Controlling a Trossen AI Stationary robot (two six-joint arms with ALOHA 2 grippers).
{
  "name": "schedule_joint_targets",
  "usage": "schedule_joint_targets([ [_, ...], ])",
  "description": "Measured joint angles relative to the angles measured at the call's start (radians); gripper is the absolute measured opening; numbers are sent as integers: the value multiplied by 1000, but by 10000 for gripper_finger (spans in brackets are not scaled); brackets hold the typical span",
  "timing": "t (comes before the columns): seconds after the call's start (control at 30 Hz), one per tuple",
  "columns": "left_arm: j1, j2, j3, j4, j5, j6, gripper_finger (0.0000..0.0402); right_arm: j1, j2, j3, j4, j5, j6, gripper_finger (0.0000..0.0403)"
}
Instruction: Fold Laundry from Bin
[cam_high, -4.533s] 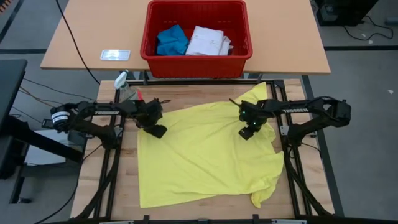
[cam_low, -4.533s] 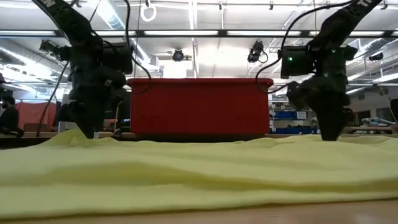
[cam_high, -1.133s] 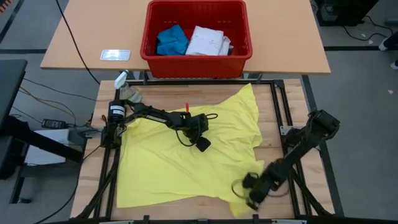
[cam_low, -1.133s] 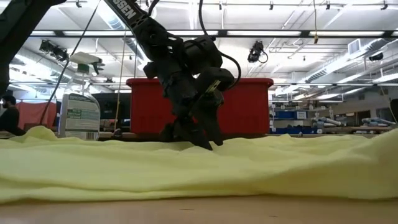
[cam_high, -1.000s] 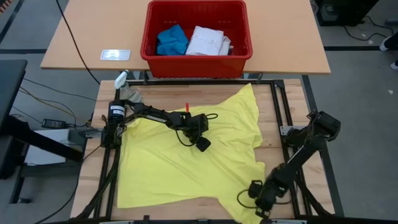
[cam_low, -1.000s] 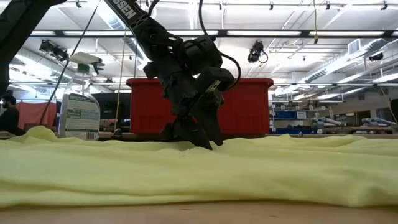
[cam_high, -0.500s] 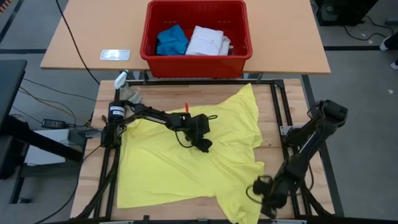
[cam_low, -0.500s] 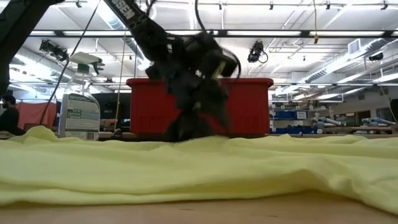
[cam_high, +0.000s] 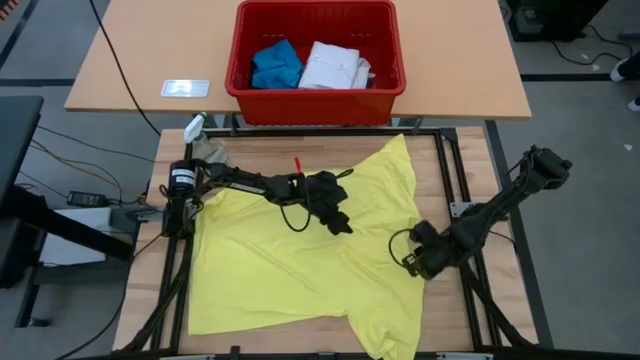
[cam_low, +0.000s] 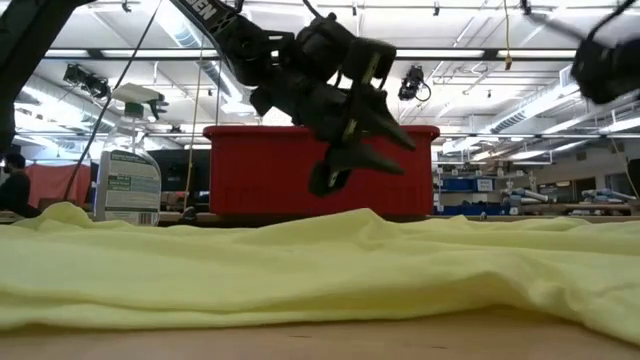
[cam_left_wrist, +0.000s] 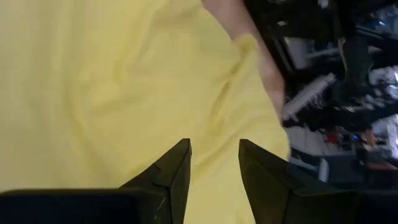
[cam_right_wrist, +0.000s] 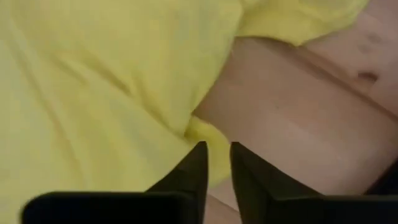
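The bright yellow T-shirt (cam_high: 290, 280) lies spread flat on the wooden board, its near right corner (cam_high: 385, 338) reaching the board's near edge. My left gripper (cam_high: 340, 222) hangs open over the shirt's middle; in the low view it (cam_low: 345, 170) stands clear above the cloth (cam_low: 300, 270). My right gripper (cam_high: 415, 258) points down over the shirt's right edge, its fingers (cam_right_wrist: 219, 165) a narrow gap apart with nothing between them. The red bin (cam_high: 315, 60) stands on the tan table beyond the board, holding a blue piece (cam_high: 275, 65) and a white shirt (cam_high: 335, 65).
A spray bottle (cam_low: 127, 185) stands at the board's far left corner. A white card (cam_high: 186, 88) lies on the tan table left of the bin. Black frame rails (cam_high: 447, 180) run along the board's sides.
My left gripper has lifted off the shirt's middle and tipped up toward level. My right gripper has gone from the near right corner up and toward the far edge. The shirt's near right corner, drawn out toward the near edge, now lies flat there.
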Motion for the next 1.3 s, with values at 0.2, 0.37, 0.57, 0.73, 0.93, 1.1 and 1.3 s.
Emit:
schedule_joint_targets([
  [0.2,2,0,0,-58,-36,27,142,-44,4,-130,127,-130,76,160],
  [0.37,-2,0,0,-179,-64,101,142,-43,2,-174,229,-203,71,189],
  [0.57,1,0,0,-290,-84,146,141,-31,3,-211,346,-187,24,131],
  [0.73,1,0,0,-341,-141,149,124,-31,1,-232,319,-204,-7,16],
  [0.93,2,0,0,-420,-191,127,74,-22,1,-132,254,-304,4,6],
  [1.1,2,0,-13,-432,-190,124,36,-9,2,-33,174,-397,-9,4],
  [1.3,2,0,-17,-441,-189,118,7,40,3,-9,214,-566,-31,2],
])
